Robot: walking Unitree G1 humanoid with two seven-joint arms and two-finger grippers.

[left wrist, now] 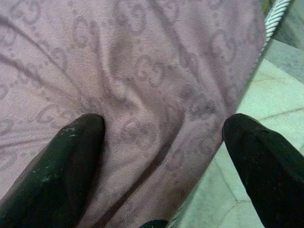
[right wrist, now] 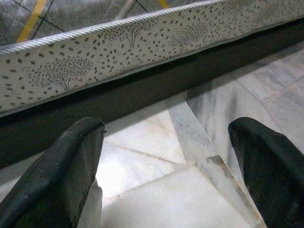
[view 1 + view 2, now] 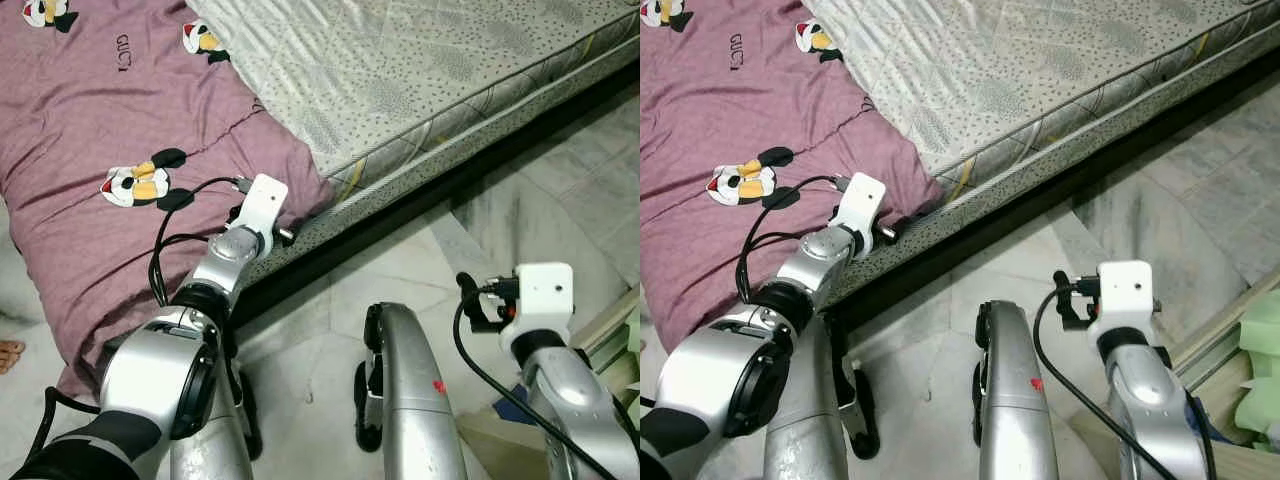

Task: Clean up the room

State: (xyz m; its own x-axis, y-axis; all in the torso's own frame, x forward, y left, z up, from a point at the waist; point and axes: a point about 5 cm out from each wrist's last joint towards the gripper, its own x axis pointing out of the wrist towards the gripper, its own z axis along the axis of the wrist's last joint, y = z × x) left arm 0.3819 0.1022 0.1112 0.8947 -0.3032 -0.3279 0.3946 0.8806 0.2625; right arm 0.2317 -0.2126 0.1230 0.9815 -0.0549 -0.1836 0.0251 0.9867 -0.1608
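Left claw (image 1: 161, 142) spread wide, poised right over the mauve monogrammed quilt (image 3: 90, 130) slumping off the bed at ten o'clock, ready to gather it; right claw (image 2: 166, 156) gapes above marble floor (image 2: 156, 190).

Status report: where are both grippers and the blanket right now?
Left gripper open, over the purple blanket at the mattress edge. Right gripper open, above marble floor. Nothing blocking.
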